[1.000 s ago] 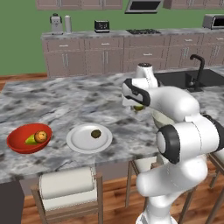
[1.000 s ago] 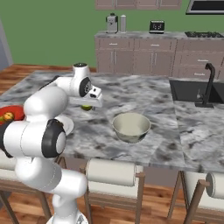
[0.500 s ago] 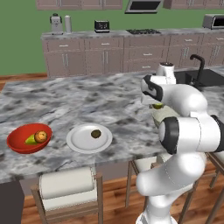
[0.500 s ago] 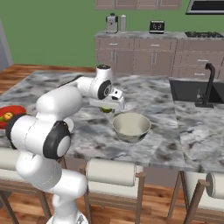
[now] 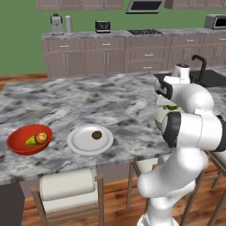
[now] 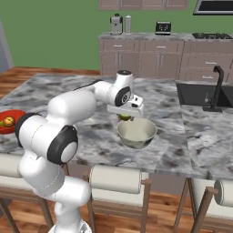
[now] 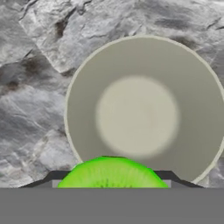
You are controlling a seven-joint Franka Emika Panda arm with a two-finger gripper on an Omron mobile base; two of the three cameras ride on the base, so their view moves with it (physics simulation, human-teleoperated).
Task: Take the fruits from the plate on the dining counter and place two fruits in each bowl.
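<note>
My gripper [image 6: 124, 115] is shut on the halved kiwi [image 6: 124, 118] and holds it just over the far-left rim of the beige bowl [image 6: 136, 133]. The hand view looks straight down into that empty bowl [image 7: 144, 113], with the halved kiwi between the fingertips at the bottom. In the left base view the halved kiwi peeks out behind my arm, which covers most of the bowl [image 5: 159, 115]. The white plate [image 5: 84, 143] carries the brown kiwi [image 5: 96, 134]. To its left, the red bowl [image 5: 20, 145] holds the orange [image 5: 41, 137] and the pear [image 5: 31, 141].
A sink with a black faucet [image 6: 217, 86] is set into the dining counter [image 6: 91, 136] right of the beige bowl. Stools with white backs [image 6: 119, 179] line the counter's near edge. The brown-cabinet kitchen counter [image 5: 110, 53] runs along the green back wall.
My arm has swung to the right across the counter with the halved kiwi in its grip, from the counter's middle to above the beige bowl. The plate and the red bowl have not moved.
</note>
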